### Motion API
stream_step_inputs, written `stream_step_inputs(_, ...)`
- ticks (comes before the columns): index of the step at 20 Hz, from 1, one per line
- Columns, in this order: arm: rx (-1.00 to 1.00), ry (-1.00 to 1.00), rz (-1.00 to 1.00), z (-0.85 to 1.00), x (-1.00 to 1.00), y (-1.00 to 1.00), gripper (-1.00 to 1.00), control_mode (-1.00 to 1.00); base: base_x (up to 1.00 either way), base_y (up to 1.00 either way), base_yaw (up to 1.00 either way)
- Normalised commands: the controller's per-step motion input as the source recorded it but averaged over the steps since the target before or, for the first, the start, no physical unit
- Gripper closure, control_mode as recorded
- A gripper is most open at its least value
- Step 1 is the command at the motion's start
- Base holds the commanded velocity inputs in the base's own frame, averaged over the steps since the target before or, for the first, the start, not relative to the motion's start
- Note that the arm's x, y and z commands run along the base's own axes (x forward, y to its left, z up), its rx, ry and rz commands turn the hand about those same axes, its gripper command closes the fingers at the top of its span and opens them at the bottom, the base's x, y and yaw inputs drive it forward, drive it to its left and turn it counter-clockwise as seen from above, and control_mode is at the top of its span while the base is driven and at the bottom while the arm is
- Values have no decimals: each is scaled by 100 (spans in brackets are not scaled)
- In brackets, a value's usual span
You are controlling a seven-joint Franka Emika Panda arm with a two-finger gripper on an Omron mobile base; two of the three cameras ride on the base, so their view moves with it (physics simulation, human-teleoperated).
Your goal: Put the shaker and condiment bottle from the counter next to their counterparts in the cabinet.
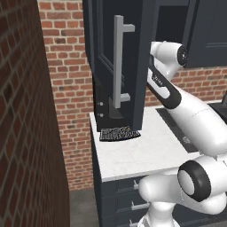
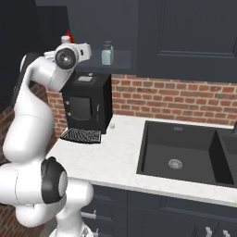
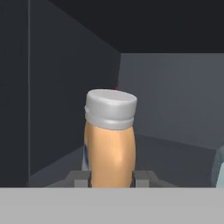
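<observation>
Raised high, up inside the open cabinet (image 1: 111,62), dark navy with a panelled door swung out over the bench's left end and a long silver bar handle (image 1: 119,62) on it. Closed narrow, the gripper (image 3: 111,178), clamped on the condiment bottle (image 3: 110,144): orange-amber, smooth, rounded body, whitish ribbed cap on top, a strip of pale label at its left side. Held upright against the cabinet's dark matte walls and back corner.

Just to the bottle's right, at the edge of the hand view, a sliver of something pale grey-blue (image 3: 218,168), too cut off to name. In the right base view, a shaker (image 2: 107,53) standing on the cabinet shelf: pale grey-blue cylinder, dark grey cap, close beside the arm's wrist. Behind the wrist, a bit of red, mostly hidden.

Below, on the white, faintly marbled bench (image 2: 111,157), a black boxy coffee machine (image 2: 87,104) against the brick wall near the back left corner, with a dark mesh drip tray (image 2: 81,135) in front of it. Beside the machine's right foot, a tiny pale object (image 2: 111,125), too small to tell. Further right, a black sink (image 2: 178,152) sunk into the bench. Under the front edge, navy drawers with silver handles (image 1: 135,186).
</observation>
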Motion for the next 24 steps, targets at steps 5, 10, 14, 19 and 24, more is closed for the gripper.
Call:
stream_step_inputs(5, 0, 0, 0, -10, 38, 8, 100, -100, 0, 0, 0)
stream_step_inputs(10, -1, 0, 0, -9, 40, 10, 100, -100, 0, 0, 0)
stream_step_inputs(14, -1, 0, 0, -5, 43, 6, 100, -100, 0, 0, 0)
stream_step_inputs(19, -2, 0, 0, -8, 45, 7, 100, -100, 0, 0, 0)
stream_step_inputs(24, -1, 0, 0, -13, 38, 5, 100, -100, 0, 0, 0)
